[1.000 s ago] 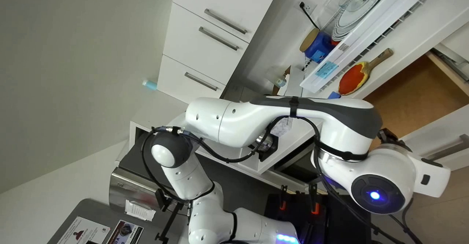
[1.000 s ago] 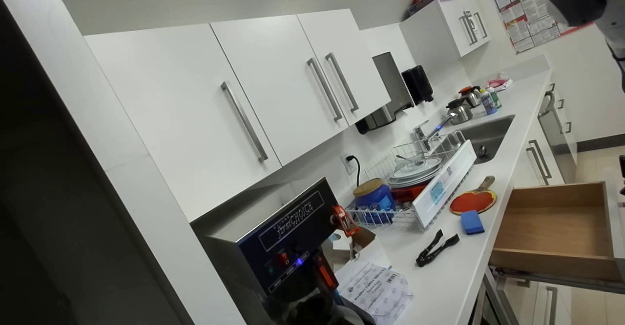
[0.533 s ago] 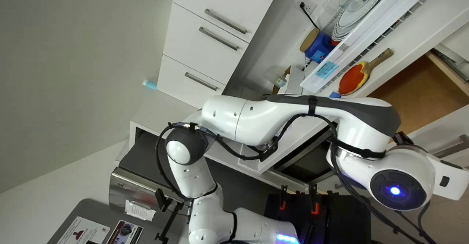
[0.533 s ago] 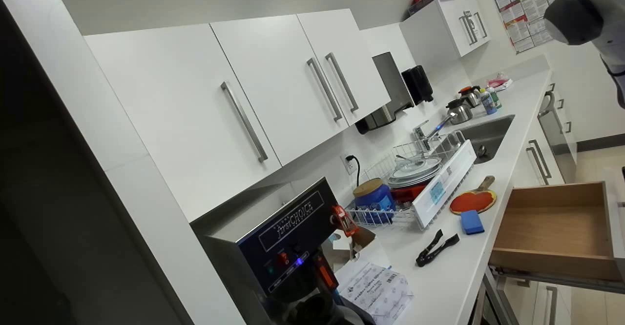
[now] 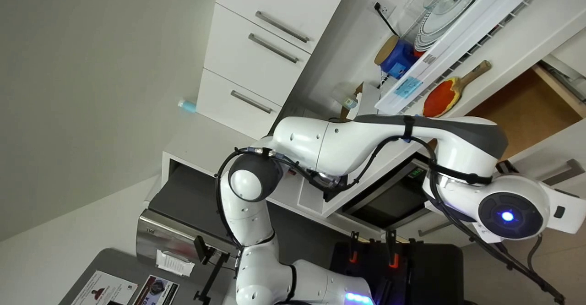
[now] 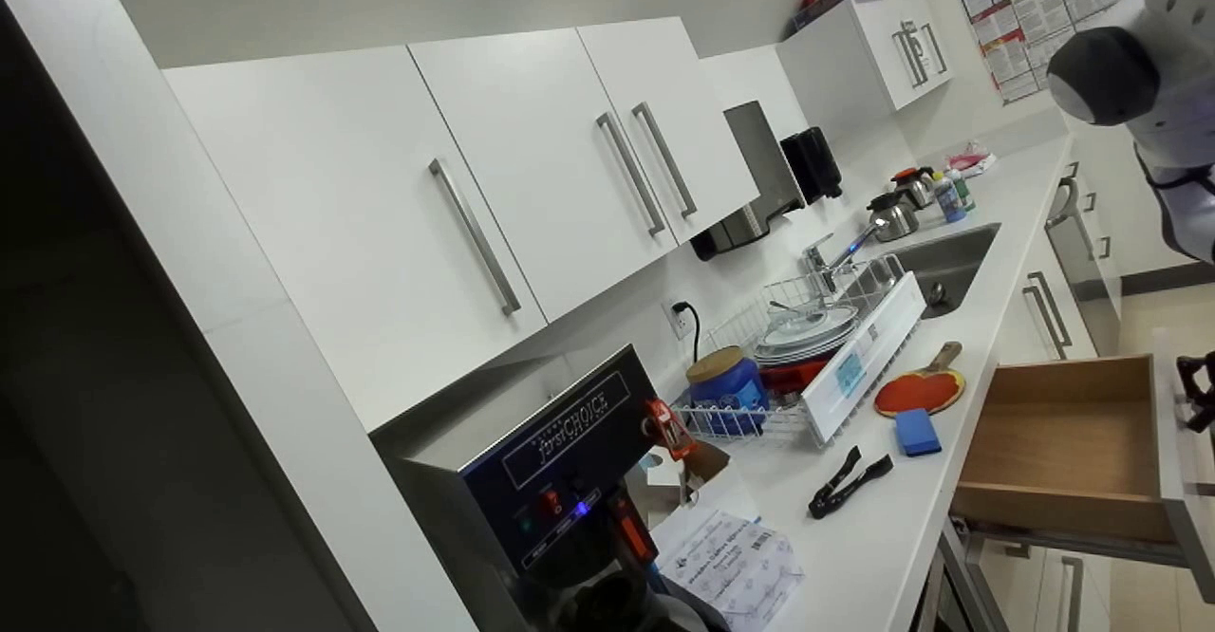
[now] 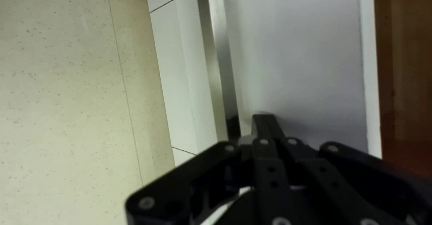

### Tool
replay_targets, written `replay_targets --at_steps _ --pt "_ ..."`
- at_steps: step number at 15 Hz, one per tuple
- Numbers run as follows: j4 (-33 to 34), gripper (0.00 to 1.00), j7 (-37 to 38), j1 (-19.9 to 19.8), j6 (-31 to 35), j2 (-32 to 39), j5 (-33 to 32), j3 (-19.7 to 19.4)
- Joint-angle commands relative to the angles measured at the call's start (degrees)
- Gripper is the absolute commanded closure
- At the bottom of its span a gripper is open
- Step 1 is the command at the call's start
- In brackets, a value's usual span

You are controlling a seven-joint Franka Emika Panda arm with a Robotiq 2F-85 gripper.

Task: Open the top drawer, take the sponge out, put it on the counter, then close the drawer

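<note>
Across the pale desk (image 6: 854, 556), I see the blue sponge (image 6: 918, 433) lying just beside the red paddle (image 6: 916, 393), near the black tongs (image 6: 828, 502). My gripper (image 7: 265, 122), its fingers together, is at the white front of the top drawer (image 7: 303, 66), which stands open, wooden inside showing.

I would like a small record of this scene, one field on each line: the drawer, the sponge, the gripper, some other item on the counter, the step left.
top drawer: open
sponge: blue, lying on the counter, right by the red paddle-shaped item
gripper: shut, at the outer front of the top drawer, seemingly touching it
other item: black tongs, on the counter
step left: closing the top drawer, probably by pushing its front
</note>
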Motion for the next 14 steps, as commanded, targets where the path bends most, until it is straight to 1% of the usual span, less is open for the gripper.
replay_targets --at_steps 1,7,10,14 --pt "3.5 1.00 1.6 0.0 -0.9 3.5 3.4 2.8" --pt "6.2 1.00 1.3 1.5 -3.3 4.8 11.8 6.5" --pt "7.7 1.00 1.3 3.6 -4.7 4.9 15.0 7.5" --pt "10.1 1.00 1.8 7.4 -6.2 4.0 18.5 7.4"
